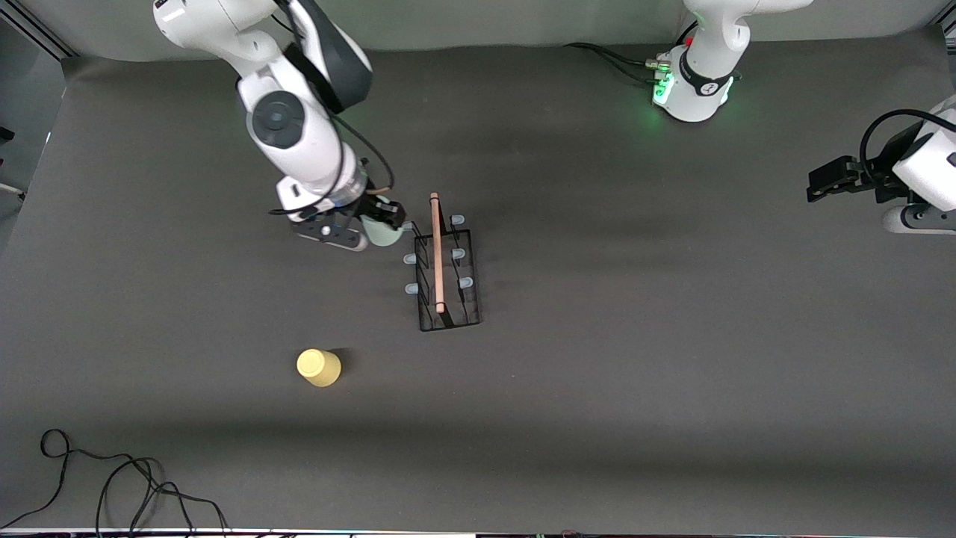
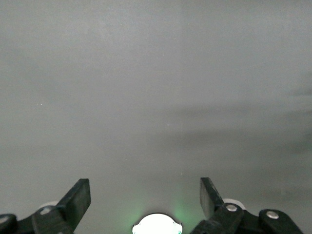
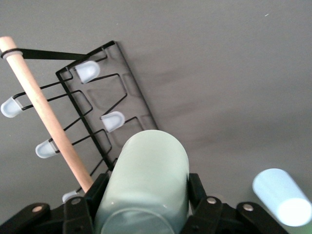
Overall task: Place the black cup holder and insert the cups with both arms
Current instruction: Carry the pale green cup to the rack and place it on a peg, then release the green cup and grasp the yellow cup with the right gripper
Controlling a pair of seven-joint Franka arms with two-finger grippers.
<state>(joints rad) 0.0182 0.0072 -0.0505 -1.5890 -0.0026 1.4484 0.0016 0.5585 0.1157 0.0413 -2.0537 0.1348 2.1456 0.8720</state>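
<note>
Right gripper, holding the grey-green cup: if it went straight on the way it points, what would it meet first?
Likely the black cup holder: the right gripper carries the grey-green cup toward its nearest pale-blue pegs, though depth is unclear.

front view looks down from high over the desk (image 1: pixel 597 418); right wrist view sits close, sharing the rack (image 1: pixel 447 280) (image 3: pixel 105 105); left wrist view faces bare desk.

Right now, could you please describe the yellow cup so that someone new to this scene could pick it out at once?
Start at the black cup holder standing mid-table with a wooden rod along its top. From it, go nearer the front camera and toward the right arm's end: the yellow cup stands alone on the dark mat. Unlike the grey-green cup held in the right gripper beside the holder, it is untouched.
</note>
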